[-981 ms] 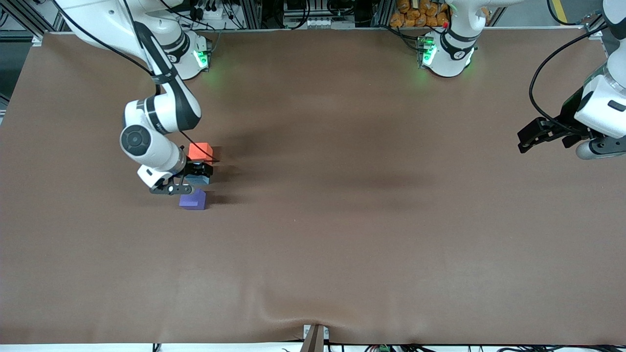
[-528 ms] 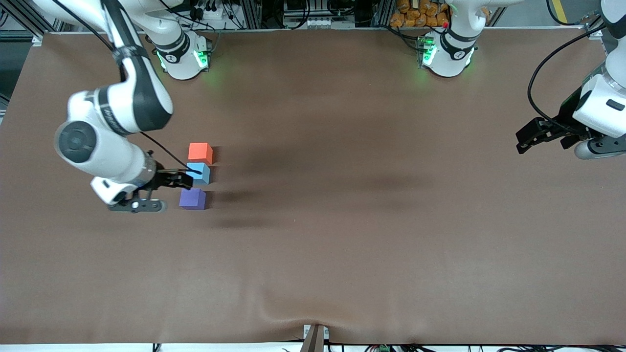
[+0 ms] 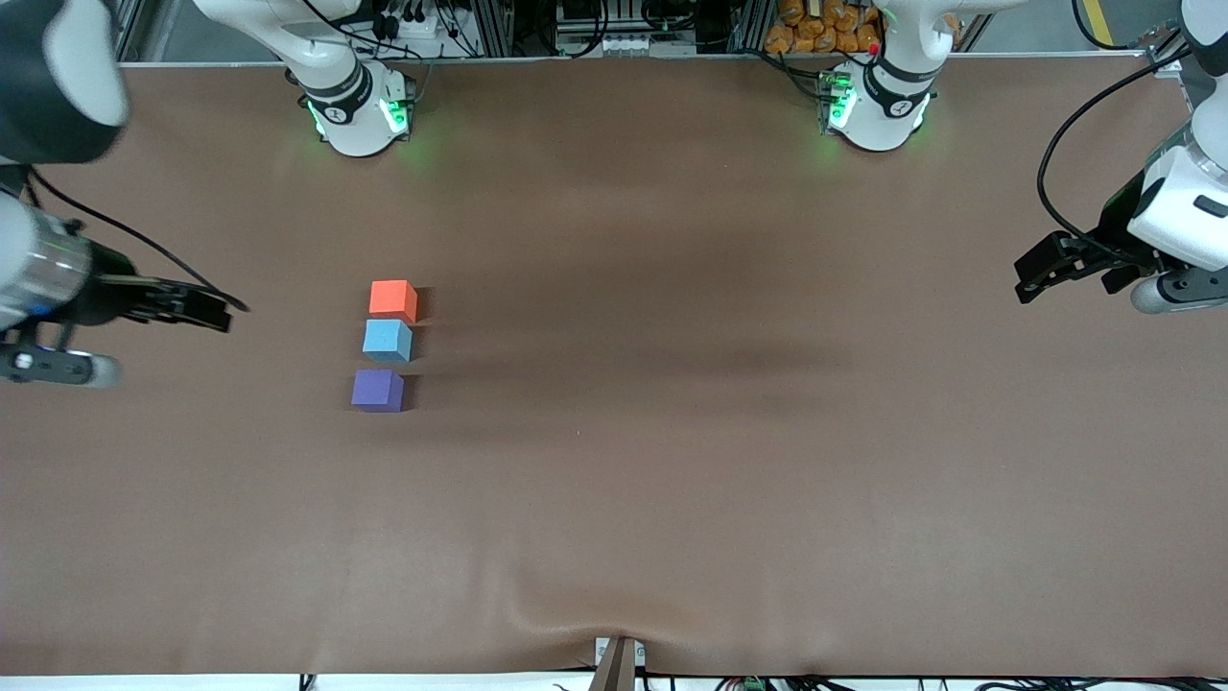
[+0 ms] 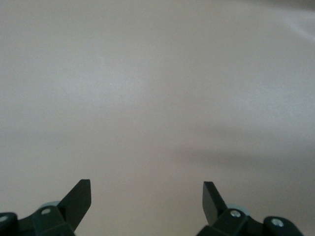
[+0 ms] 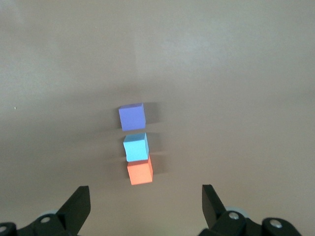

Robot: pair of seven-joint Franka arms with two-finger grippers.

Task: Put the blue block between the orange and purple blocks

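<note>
Blocks sit in a row: your blue block (image 3: 388, 341) rests between the orange block (image 3: 393, 298) and purple block (image 3: 377, 391), nearly touching orange. Right gripper (image 3: 197, 309) and the waiting left gripper (image 3: 1041, 272) hang with jaws spread, empty, over opposite table (image 3: 672, 461) ends. Sweeping low would scatter them; bare table surrounds the row.

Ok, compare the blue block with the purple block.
The blue block is light sky-blue; the purple block is darker violet. Blue sits in the middle of the row, close against the orange block; purple sits at the end nearest the front camera, a small gap away from blue. Both are plain matte cubes of like size.
</note>
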